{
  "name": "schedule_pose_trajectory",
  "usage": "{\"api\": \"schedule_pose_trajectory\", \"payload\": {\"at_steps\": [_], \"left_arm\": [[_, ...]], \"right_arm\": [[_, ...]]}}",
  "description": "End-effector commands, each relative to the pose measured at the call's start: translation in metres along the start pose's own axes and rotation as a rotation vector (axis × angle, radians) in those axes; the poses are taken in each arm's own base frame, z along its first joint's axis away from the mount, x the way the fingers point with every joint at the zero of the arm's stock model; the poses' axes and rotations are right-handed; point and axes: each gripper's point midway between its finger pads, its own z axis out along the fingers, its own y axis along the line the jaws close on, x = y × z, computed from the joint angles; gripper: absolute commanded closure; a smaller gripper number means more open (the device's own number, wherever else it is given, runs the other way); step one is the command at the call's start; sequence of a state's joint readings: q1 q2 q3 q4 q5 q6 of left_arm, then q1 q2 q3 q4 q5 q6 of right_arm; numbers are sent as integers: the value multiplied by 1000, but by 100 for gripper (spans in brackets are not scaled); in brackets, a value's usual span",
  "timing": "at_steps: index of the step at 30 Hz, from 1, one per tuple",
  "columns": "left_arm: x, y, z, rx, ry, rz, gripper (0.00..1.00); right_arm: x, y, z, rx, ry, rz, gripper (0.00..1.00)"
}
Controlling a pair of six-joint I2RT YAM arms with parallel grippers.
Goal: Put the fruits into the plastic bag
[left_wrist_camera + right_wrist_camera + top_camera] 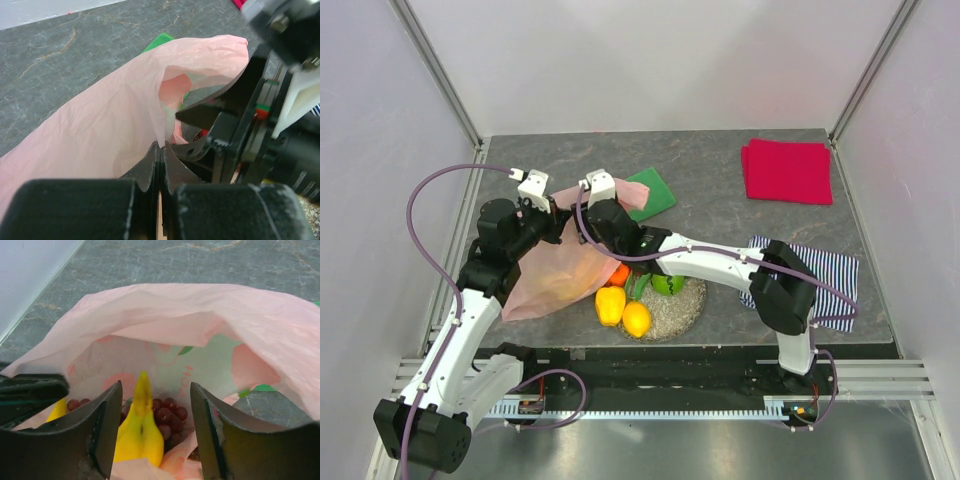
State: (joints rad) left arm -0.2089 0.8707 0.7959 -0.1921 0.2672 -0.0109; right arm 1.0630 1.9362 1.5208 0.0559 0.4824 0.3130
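Left claw (160, 156) pinches plastic bag (100, 125); right claw (156, 390) gapes over banana bunch (140, 437) inside

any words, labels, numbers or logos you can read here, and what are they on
None can be read.
bag: faint pink and green printing on its far inner wall, with small marks beside it, all too blurred to read.
No lettering shows anywhere else in the three views.
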Motion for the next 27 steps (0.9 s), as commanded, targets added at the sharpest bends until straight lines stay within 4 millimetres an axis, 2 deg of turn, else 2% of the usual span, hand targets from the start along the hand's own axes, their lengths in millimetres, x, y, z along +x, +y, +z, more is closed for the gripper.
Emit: {"api": "schedule_pose_trajectory", "payload": {"at_steps": [1,3,6,7,8,9,11,12,13,15,17,18,19,20,23,24,27], "left_arm": [[-25,-1,-3,4,-65,38,98],[-24,0,-3,3,-64,37,98],[-23,0,-3,0,-61,36,98],[-23,0,-3,-2,-61,35,98],[-23,0,-3,-2,-61,36,98],[-24,2,-3,-8,-61,36,98],[-24,3,-3,-14,-62,36,98],[-24,3,-2,-14,-61,36,98],[-23,3,-2,-14,-59,34,98],[-22,3,-2,-14,-58,34,98],[-24,3,-3,-16,-61,34,99],[-22,3,-2,-14,-58,35,99],[-23,3,-2,-16,-59,35,99],[-23,3,-3,-16,-58,35,99],[-23,3,-2,-16,-56,35,98],[-23,3,-2,-14,-56,33,98],[-22,3,-2,-14,-53,32,98]], "right_arm": [[-50,0,-23,-57,-109,72,34],[-49,-4,-27,-59,-113,64,33],[-62,-6,-44,-84,-150,57,33],[-77,-8,-56,-97,-185,68,33],[-71,-13,-61,-94,-179,50,33],[-75,-15,-68,-101,-190,48,33],[-88,-25,-92,-107,-231,46,32],[-106,-30,-111,-113,-274,63,31],[-103,-37,-118,-106,-271,52,31],[-112,-51,-138,-93,-279,51,29],[-109,-70,-142,-62,-246,68,27],[-101,-81,-146,-48,-199,94,26],[-91,-83,-145,-79,-153,101,26],[-85,-102,-142,-56,-124,116,25],[-41,-119,-138,-23,40,97,23],[-17,-124,-136,-1,124,74,21],[28,-130,-137,22,272,46,21]]}}
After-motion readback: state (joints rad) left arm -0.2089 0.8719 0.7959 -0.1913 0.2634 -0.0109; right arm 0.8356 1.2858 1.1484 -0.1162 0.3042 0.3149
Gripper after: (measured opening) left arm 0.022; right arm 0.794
